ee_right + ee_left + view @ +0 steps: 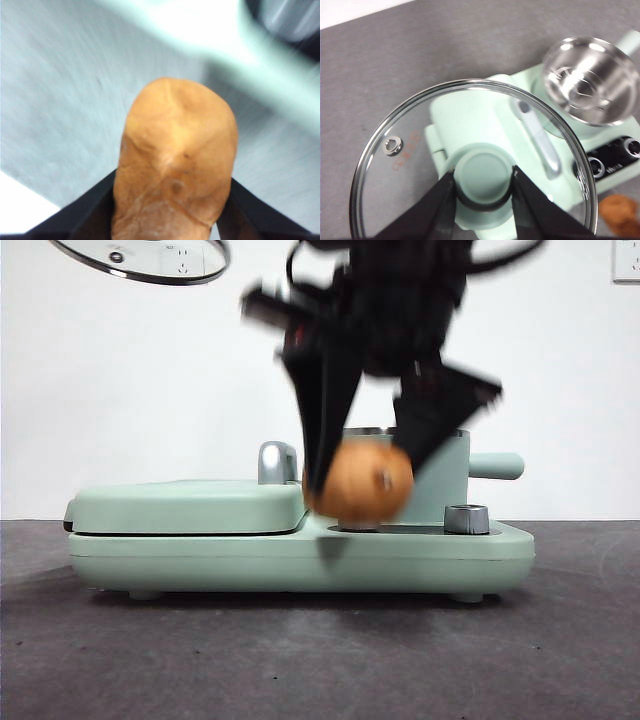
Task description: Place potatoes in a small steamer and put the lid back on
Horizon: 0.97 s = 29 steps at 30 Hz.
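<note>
Potato [360, 483], clamped in the right tool [362, 465], hangs just in front of the steamer [448, 480]; raise it clear above the steel rim first. Left tool [484, 186] grips the lid [415, 145] aloft.

White wall [120, 390], dark grey tabletop [300, 660]

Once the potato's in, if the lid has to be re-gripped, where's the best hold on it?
Grip the lid by its mint-green knob, coming from above, as the left pincer does now. The knob is the main raised part; the glass dome has a small metal vent ring set in it.
</note>
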Tool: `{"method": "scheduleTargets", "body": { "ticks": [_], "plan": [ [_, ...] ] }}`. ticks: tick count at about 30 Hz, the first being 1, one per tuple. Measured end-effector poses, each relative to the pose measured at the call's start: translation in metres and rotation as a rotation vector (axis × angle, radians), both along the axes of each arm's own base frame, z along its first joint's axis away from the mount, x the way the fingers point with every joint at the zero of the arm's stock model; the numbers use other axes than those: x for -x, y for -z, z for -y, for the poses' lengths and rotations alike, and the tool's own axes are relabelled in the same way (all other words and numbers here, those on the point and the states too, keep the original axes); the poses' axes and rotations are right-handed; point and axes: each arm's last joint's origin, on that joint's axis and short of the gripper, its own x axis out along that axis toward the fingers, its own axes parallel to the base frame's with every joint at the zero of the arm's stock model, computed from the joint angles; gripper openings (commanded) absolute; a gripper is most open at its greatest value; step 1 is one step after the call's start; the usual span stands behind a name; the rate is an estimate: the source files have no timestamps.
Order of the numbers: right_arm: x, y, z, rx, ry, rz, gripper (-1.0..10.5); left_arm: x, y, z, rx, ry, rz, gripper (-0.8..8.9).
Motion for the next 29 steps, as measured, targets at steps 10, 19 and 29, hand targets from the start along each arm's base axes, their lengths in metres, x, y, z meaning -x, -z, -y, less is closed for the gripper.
{"method": "scheduleTargets", "body": {
  "ticks": [10,19,29],
  "plan": [
    [-0.058,-0.096,0.03,-0.051,0.0,0.209,1.5,-0.008,-0.001,-0.019,0.005,-0.073,0.02,0.23],
    [-0.135,-0.091,0.044,-0.013,0.075,0.212,1.5,-0.008,-0.002,-0.019,0.007,-0.073,0.027,0.23],
    [-0.184,-0.033,0.046,0.031,0.097,0.118,1.5,-0.008,-0.002,-0.019,0.008,-0.074,0.027,0.23]
  ]
}}
